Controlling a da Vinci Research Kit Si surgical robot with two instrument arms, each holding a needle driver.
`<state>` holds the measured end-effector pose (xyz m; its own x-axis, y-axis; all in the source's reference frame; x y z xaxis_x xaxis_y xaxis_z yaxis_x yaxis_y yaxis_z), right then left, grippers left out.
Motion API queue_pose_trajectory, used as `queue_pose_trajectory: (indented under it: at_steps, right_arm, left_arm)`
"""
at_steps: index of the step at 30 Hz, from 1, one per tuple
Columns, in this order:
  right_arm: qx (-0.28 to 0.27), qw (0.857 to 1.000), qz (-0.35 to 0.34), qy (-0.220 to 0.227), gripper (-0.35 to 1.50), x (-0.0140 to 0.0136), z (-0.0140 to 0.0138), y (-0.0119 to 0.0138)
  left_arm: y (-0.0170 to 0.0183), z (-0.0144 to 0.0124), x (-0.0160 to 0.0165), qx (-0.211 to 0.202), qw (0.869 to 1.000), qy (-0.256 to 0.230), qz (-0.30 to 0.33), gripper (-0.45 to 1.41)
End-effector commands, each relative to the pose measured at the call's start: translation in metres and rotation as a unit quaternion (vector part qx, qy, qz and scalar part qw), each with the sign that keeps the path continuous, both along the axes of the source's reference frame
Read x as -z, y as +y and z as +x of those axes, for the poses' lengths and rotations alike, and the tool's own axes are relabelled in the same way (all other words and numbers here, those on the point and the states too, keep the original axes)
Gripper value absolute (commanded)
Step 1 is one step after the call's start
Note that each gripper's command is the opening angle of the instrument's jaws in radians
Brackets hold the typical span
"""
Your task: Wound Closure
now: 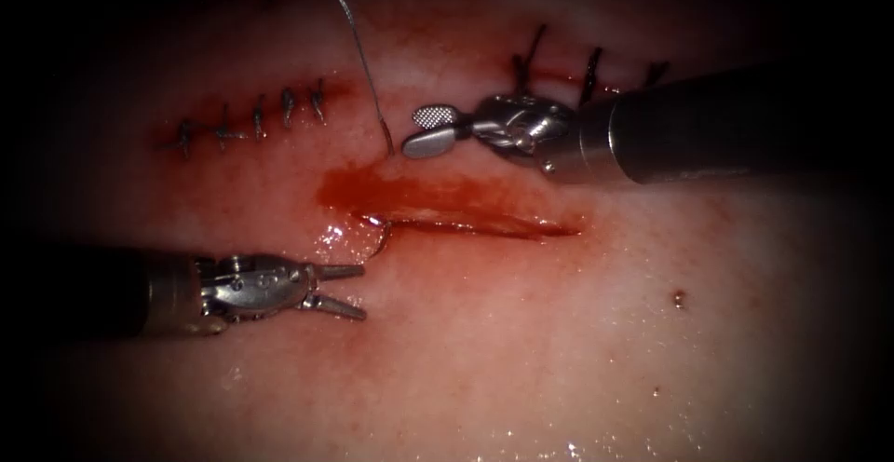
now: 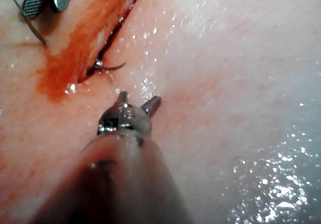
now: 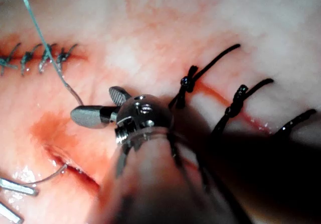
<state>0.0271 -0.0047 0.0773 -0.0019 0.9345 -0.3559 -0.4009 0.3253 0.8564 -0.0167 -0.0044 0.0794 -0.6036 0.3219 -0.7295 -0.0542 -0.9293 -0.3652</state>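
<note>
Red fluid (image 1: 410, 192) wets tissue (image 1: 521, 332); needle (image 1: 377, 238) in cut (image 1: 484, 226); claws empty.

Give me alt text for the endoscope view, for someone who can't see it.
Two open, empty claws flank an open cut in the tissue: the left claw below its left end, the right claw above it. The needle sits in the tissue at the cut's left end, its thread running upward. Stitched cuts lie above.

Surgical training bench: pale tissue (image 1: 521, 332) slab (wet, glistening), stitched cuts (image 1: 251, 117) upper left, metal wristed tools (image 1: 438, 131) at left and right.
</note>
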Motion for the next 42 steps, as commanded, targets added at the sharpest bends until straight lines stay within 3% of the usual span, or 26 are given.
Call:
queue_pose_trajectory:
  at_steps: [1, 7, 9, 12, 15, 24, 34, 36, 42]
  right_arm:
    - [-0.003, 1.000, -0.004, -0.001, 1.05, -0.0005, 0.0000, -0.0003]
    - [-0.016, 1.000, -0.019, -0.015, 0.96, -0.0008, 0.0000, -0.0005]
    - [-0.017, 1.000, -0.021, -0.016, 0.95, -0.0010, 0.0001, -0.0007]
    - [-0.014, 0.999, -0.024, -0.016, 0.93, -0.0011, 0.0001, -0.0008]
    - [-0.014, 0.999, -0.024, -0.016, 0.93, -0.0011, 0.0001, -0.0008]
    - [-0.009, 1.000, -0.025, -0.014, 0.86, -0.0015, 0.0005, -0.0012]
    - [-0.007, 0.999, -0.028, -0.014, 0.86, -0.0022, 0.0007, -0.0015]
    - [-0.007, 0.999, -0.030, -0.014, 0.86, -0.0024, 0.0007, -0.0016]
    - [-0.005, 0.999, -0.033, -0.012, 0.86, -0.0029, 0.0007, -0.0018]
  left_arm:
    - [-0.0010, -0.0008, -0.0007, -0.002, 1.000, -0.010, -0.014, 0.24]
    - [-0.0008, -0.0023, -0.0013, 0.004, 0.997, -0.038, -0.072, 0.22]
    - [-0.0005, -0.0027, -0.0013, 0.016, 0.996, -0.050, -0.078, 0.32]
    - [0.0000, -0.0028, -0.0014, 0.024, 0.995, -0.045, -0.082, 0.69]
    - [0.0004, -0.0025, -0.0015, 0.042, 0.996, -0.034, -0.075, 0.72]
    - [0.0019, -0.0023, -0.0012, 0.081, 0.994, -0.027, -0.070, 0.57]
    - [0.0035, -0.0025, 0.0008, 0.088, 0.987, -0.060, -0.116, 0.40]
    - [0.0039, -0.0028, 0.0012, 0.090, 0.985, -0.064, -0.129, 0.30]
    - [0.0036, -0.0041, 0.0011, 0.074, 0.985, -0.079, -0.133, 0.34]
